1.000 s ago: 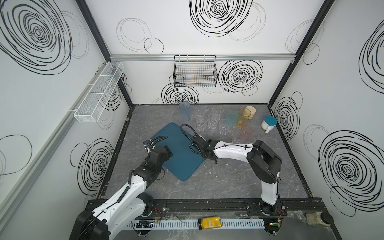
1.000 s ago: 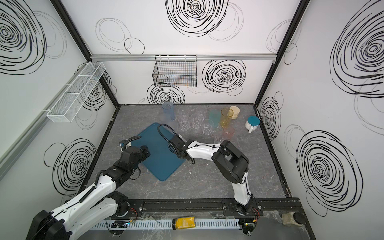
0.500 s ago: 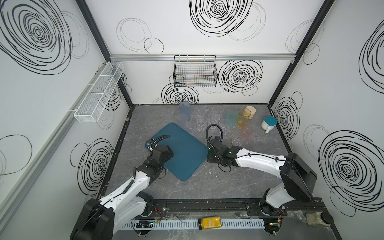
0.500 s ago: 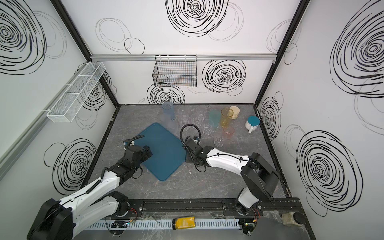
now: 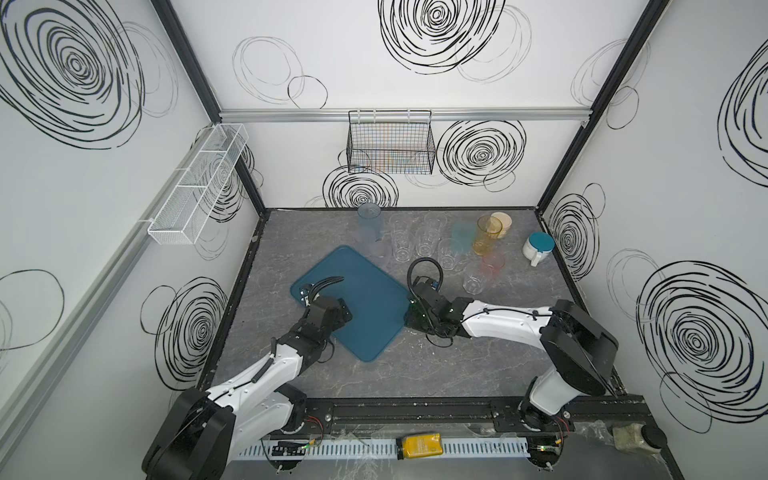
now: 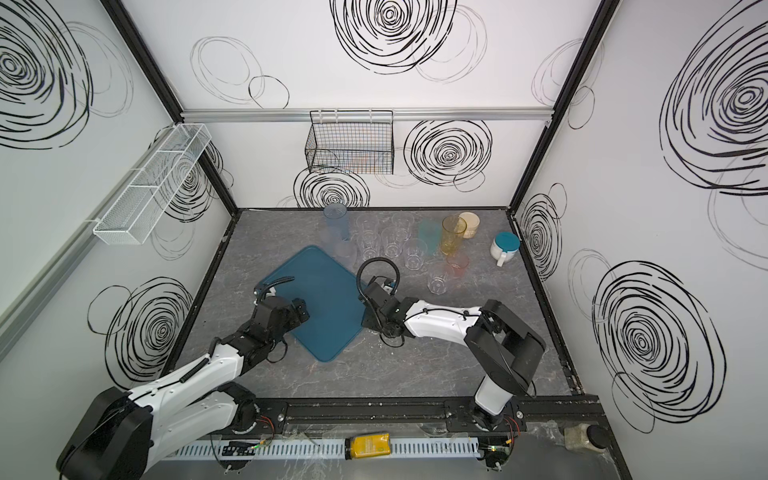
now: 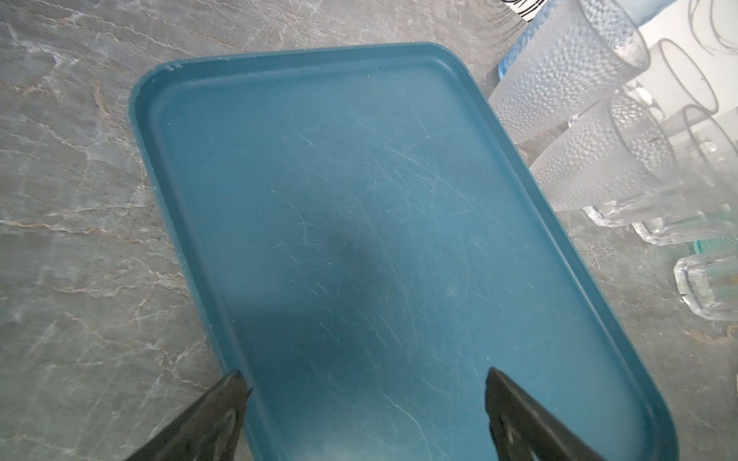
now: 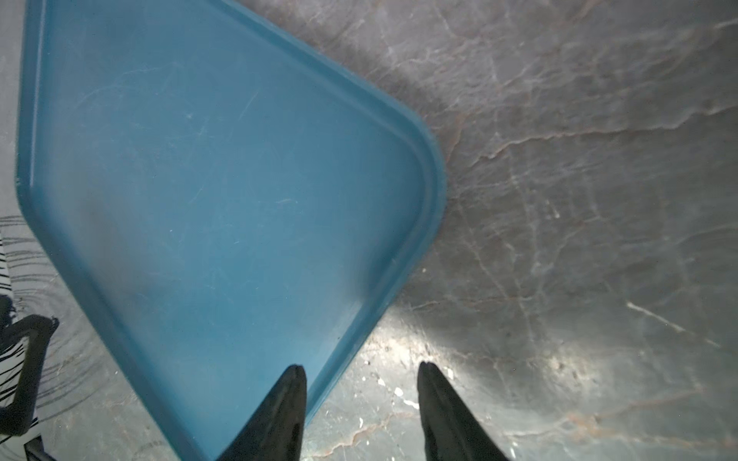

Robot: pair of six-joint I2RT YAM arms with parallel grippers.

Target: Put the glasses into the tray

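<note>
Straddling the right edge of the scratched, round-cornered teal tray [image 8: 433, 191], the right gripper [image 8: 361, 371] stands half-open, empty; left gripper [image 7: 365, 379] gapes empty; right elbow [image 5: 577, 336] has swung outward.

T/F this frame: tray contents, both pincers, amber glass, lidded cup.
1. The tray holds no glasses. True.
2. The left pincer is shut on a glass. False: it is open and empty, above the tray.
3. The right pincer has one jaw over the tray, the other over the table. True.
4. The amber glass lies on its side. False: it stands upright.
5. The white lidded cup stands in the tray. False: it stands on the table.
</note>
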